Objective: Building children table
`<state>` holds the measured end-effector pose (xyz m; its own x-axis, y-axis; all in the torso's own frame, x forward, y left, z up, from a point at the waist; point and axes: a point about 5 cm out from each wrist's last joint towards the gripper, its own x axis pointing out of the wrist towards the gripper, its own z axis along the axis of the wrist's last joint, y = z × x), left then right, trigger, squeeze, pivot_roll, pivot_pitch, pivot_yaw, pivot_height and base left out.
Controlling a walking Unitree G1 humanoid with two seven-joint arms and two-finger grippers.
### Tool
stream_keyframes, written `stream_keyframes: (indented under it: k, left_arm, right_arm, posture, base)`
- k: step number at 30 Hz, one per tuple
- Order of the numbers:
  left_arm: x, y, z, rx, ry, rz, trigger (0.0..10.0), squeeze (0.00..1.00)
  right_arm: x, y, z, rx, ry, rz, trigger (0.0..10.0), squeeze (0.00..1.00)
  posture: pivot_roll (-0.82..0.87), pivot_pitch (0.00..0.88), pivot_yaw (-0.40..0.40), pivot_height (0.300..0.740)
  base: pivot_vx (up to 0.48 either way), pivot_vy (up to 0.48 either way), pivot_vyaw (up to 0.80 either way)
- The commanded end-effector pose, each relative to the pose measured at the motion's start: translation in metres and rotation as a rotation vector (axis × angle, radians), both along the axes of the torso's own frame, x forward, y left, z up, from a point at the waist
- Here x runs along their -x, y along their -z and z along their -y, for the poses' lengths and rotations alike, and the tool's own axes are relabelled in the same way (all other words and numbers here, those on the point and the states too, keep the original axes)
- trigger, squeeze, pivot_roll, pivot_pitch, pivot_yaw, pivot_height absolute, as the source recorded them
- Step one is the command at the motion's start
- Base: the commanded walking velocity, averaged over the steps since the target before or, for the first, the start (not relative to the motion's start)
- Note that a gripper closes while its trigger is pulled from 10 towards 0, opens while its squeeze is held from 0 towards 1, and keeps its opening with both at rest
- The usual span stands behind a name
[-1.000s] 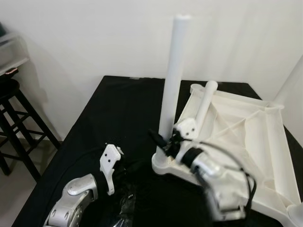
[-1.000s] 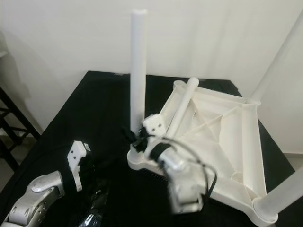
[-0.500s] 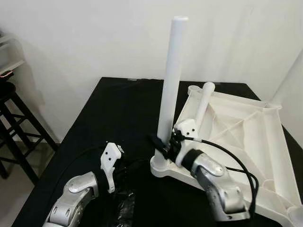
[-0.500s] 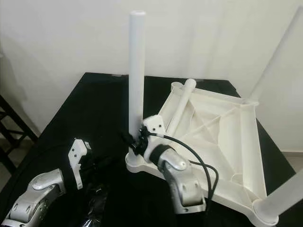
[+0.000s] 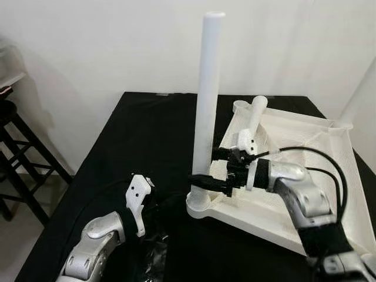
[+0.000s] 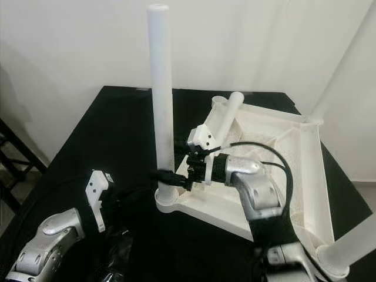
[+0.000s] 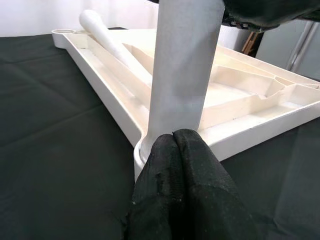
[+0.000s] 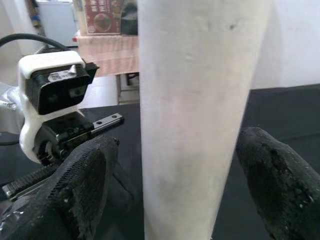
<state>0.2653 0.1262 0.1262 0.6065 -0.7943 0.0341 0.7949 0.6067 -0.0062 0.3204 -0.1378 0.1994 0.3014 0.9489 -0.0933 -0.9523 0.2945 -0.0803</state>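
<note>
Right arm (image 5: 294, 188) swung rightward, leg (image 5: 205, 100) upright, fingers (image 8: 85, 175) spread

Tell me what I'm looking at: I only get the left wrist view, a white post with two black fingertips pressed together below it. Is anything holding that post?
Observer: The right tool straddles the post, fingers open, with a gap on each side.
Operator: Is it the only post standing?
Observer: No. Two more stand at the white table top's right-hand corners, the far leg and the near leg.
Operator: Anything else nearby?
Observer: A black stool stands off to the robot's left.
</note>
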Motion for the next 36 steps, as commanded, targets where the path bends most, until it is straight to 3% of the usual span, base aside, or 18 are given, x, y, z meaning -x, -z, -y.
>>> stream_keyframes:
  k: [1,5,6,9,10,15,20,25,27,28,29,31,32,33,34,35,36]
  left_arm:
    - [0.001,-0.001,-0.001,0.008,-0.005,0.008,10.0,0.0]
    - [0.001,-0.001,-0.001,0.004,-0.005,0.01,10.0,0.0]
    - [0.001,-0.001,-0.001,0.004,-0.006,0.009,10.0,0.0]
    - [0.001,-0.001,-0.001,0.004,-0.006,0.009,10.0,0.0]
    - [0.001,-0.001,-0.001,0.003,-0.007,0.009,10.0,0.0]
    - [0.002,-0.002,-0.001,0.005,-0.009,0.008,10.0,0.0]
    - [0.002,-0.002,-0.001,0.009,-0.01,0.006,10.0,0.0]
    - [0.003,-0.003,-0.003,0.012,-0.009,0.004,10.0,0.0]
    - [0.003,-0.003,-0.003,0.012,-0.009,0.004,10.0,0.0]
    - [0.003,-0.003,-0.003,0.011,-0.007,0.004,10.0,0.0]
    - [0.003,-0.004,-0.005,0.011,-0.006,0.003,10.0,0.0]
    - [0.003,-0.004,-0.005,0.011,-0.006,0.003,10.0,0.0]
    - [0.003,-0.004,-0.005,0.009,-0.004,0.001,10.0,0.0]
    - [0.003,-0.004,-0.005,0.009,-0.004,0.001,10.0,0.0]
    - [0.003,-0.003,-0.006,0.003,-0.003,0.001,10.0,0.0]
    - [0.003,-0.003,-0.005,-0.002,0.009,-0.005,10.0,0.0]
    - [0.003,-0.003,-0.005,-0.002,0.009,-0.005,10.0,0.0]
  right_arm:
    - [-0.006,-0.004,-0.001,-0.016,-0.039,-0.013,10.0,0.0]
    - [-0.021,-0.003,-0.002,-0.025,-0.054,-0.064,10.0,0.0]
    - [-0.022,-0.002,-0.002,-0.027,-0.052,-0.074,4.4,0.0]
    - [-0.022,-0.002,-0.002,-0.027,-0.052,-0.074,4.4,0.0]
    - [-0.024,-0.001,-0.001,-0.035,-0.061,-0.084,0.0,0.0]
    - [-0.02,-0.001,0.004,-0.048,-0.076,-0.075,0.0,0.0]
    - [-0.015,0.005,0.011,0.028,-0.043,-0.007,0.0,0.0]
    - [0.004,0.008,0.014,0.034,0.096,0.047,0.0,0.0]
    - [0.004,0.008,0.014,0.034,0.096,0.047,0.0,0.0]
    - [0.01,0.025,0.003,0.044,0.294,0.016,0.0,0.0]
    - [0.016,0.05,-0.004,0.017,0.662,-0.099,0.0,0.0]
    - [0.016,0.05,-0.004,0.017,0.662,-0.099,0.0,0.0]
    - [0.026,0.061,-0.012,0.103,0.796,-0.076,0.0,0.0]
    - [0.026,0.061,-0.012,0.103,0.796,-0.076,0.0,0.0]
    - [0.026,0.064,-0.01,0.068,0.903,-0.132,0.0,0.0]
    - [0.021,0.068,0.004,0.099,0.947,-0.123,0.0,0.0]
    - [0.021,0.068,0.004,0.099,0.947,-0.123,0.0,0.0]
  posture:
    - [-0.07,0.01,-0.022,0.74]
    - [-0.06,0.014,-0.026,0.74]
    - [-0.06,0.014,-0.026,0.74]
    - [-0.06,0.014,-0.026,0.74]
    - [-0.06,0.015,-0.027,0.74]
    - [-0.07,0.024,-0.024,0.74]
    - [-0.08,0.032,-0.017,0.74]
    - [-0.09,0.047,-0.014,0.74]
    - [-0.09,0.047,-0.014,0.74]
    - [-0.09,0.05,-0.015,0.74]
    - [-0.09,0.056,-0.006,0.74]
    - [-0.09,0.056,-0.006,0.74]
    - [-0.07,0.061,-0.002,0.74]
    - [-0.07,0.061,-0.002,0.74]
    - [-0.09,0.044,0.011,0.74]
    - [-0.07,0.046,-0.007,0.74]
    - [-0.07,0.046,-0.007,0.74]
  base:
    - [0.0,0.0,0.0]
    - [0.0,0.0,0.0]
    - [0.0,0.0,0.0]
    - [0.0,0.0,0.0]
    - [0.0,0.0,0.0]
    - [0.0,0.0,0.0]
    - [0.0,0.0,0.0]
    - [0.0,0.0,0.0]
    - [0.0,0.0,0.0]
    - [0.0,0.0,0.0]
    - [0.0,0.0,0.0]
    - [0.0,0.0,0.0]
    - [0.0,0.0,0.0]
    - [0.0,0.0,0.0]
    - [0.0,0.0,0.0]
    - [0.0,0.0,0.0]
    - [0.0,0.0,0.0]
